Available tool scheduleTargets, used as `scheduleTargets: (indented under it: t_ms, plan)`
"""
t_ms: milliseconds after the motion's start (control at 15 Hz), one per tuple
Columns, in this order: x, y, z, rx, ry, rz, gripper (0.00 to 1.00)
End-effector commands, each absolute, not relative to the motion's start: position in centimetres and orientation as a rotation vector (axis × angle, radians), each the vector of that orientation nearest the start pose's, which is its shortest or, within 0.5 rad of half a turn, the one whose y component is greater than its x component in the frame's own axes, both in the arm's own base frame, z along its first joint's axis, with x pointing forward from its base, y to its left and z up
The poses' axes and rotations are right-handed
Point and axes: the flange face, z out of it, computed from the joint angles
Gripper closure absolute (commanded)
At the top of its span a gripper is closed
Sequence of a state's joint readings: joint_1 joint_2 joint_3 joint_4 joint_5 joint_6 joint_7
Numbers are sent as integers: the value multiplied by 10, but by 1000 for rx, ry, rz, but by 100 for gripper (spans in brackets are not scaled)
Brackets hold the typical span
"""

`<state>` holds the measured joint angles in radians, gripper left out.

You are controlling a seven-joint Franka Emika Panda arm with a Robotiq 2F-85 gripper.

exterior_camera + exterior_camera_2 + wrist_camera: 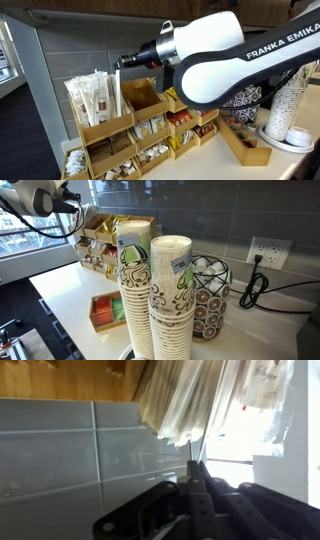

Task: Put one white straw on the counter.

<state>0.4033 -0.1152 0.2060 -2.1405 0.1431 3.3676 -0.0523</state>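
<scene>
My gripper (121,62) is shut on one white straw (117,92), which hangs upright from the jaws beside the bundle of identical straws (92,98) in the top left bin of the tan wooden rack (140,125). In the wrist view the shut jaws (192,482) pinch the thin straw (190,460), with the bundle (205,400) just beyond against grey tiles. In an exterior view the gripper (72,198) hovers above the rack (100,242), over the off-white counter (65,290). The counter also shows below the rack (205,160).
Tall stacks of paper cups (150,295) stand in the foreground, beside a wire holder of coffee pods (210,298). A small wooden tray (105,312) holds red and green packets. A wall outlet with a cable (265,252) is behind. Another wooden tray (245,145) lies beside the rack.
</scene>
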Motion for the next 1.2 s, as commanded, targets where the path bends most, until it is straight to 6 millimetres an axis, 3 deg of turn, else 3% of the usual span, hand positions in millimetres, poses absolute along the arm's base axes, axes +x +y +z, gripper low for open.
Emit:
scheduleTargets:
  t_ms: [0, 667, 867, 1133]
  plan:
    - [437, 292, 627, -2086, -488, -1694, 100]
    - [379, 269, 657, -2017, -494, -1684, 100]
    - [367, 264, 651, -2104, -560, -1566, 100]
    - [366, 254, 635, -2259, -652, -1361, 100]
